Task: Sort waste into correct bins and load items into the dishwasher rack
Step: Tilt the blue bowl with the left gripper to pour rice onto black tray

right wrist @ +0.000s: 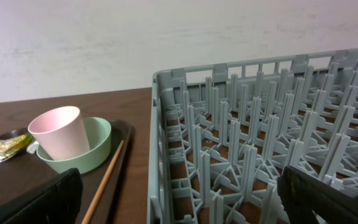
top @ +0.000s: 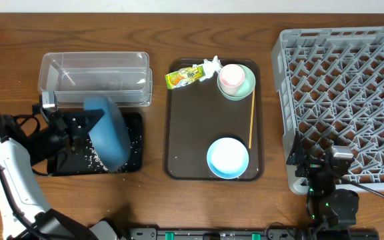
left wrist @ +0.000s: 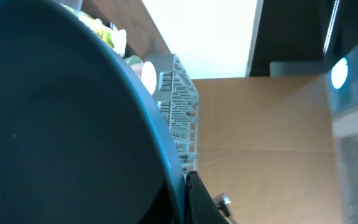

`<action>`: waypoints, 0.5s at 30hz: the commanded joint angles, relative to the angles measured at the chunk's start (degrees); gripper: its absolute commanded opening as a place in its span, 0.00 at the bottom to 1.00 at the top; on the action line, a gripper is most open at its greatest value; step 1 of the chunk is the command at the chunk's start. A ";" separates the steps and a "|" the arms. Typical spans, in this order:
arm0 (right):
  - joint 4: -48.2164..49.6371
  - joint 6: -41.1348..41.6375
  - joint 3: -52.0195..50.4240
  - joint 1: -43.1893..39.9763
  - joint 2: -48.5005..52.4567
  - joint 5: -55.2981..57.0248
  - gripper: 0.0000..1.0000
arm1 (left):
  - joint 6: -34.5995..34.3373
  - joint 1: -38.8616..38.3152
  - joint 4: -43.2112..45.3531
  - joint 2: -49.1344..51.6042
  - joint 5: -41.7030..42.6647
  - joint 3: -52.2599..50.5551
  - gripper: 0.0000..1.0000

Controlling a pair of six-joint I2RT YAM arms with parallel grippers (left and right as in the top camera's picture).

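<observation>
White-shelled left arm (top: 11,175), black right pincer (right wrist: 179,202)

At eight o'clock in the overhead view the plate (top: 109,133) is showing a plain dark blue. The shallow tray (top: 135,160) beneath it is showing black, flecked with white rice grains (top: 92,159). At ten o'clock the tub (top: 95,80) is looking clear and colourless. The serving tray (top: 179,133) in the middle is showing dark brown. At its twelve o'clock end the snack wrapper (top: 184,77) is showing printed yellow-green, the tissue (top: 212,65) white, the cup (top: 231,77) pale pink and the mint green bowl (top: 247,88) an even, unpatterned tone. At six o'clock the light blue bowl (top: 228,158) is looking paler inside. The chopstick (top: 251,120) is showing light wood. At three o'clock the rack (top: 345,80) is showing grey in a lattice pattern. The table (top: 179,27) is showing brown wood grain.
</observation>
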 commanded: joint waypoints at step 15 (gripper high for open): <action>-0.20 -0.35 -0.07 0.46 0.00 0.61 0.99 | -3.04 -1.11 3.85 -11.96 7.04 0.94 0.06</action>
